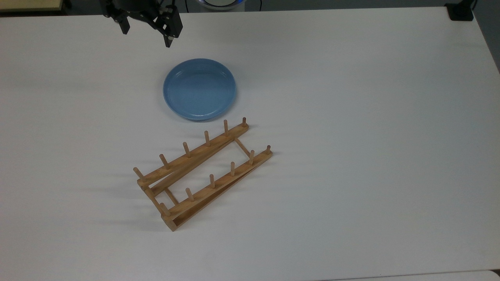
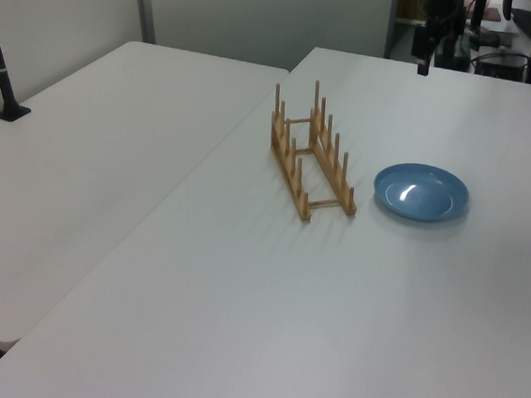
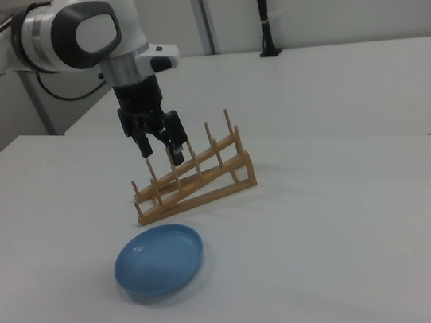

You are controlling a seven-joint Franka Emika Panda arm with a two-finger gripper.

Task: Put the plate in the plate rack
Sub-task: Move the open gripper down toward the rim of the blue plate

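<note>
The light-blue plate (image 1: pixel 199 89) (image 2: pixel 420 191) (image 3: pixel 160 261) lies flat on the white table, with nothing on it. Just below it in the top view stands the wooden plate rack (image 1: pixel 203 171) (image 2: pixel 309 156) (image 3: pixel 193 176), set at a slant, its pegs upright and no plate in it. My gripper (image 1: pixel 147 35) (image 3: pixel 159 147) hangs in the air up and to the left of the plate in the top view, clear of both. It is open, fingers pointing down, with nothing between them. The left view has the gripper (image 2: pixel 428 57) at the far top, behind the plate.
The white table (image 1: pixel 351 156) is wide and bare to the top view's right. A black clamp base (image 1: pixel 461 11) sits at its far right corner. A second white table (image 2: pixel 83 144) adjoins, with a black post (image 2: pixel 1 65) (image 3: pixel 262 10) on it.
</note>
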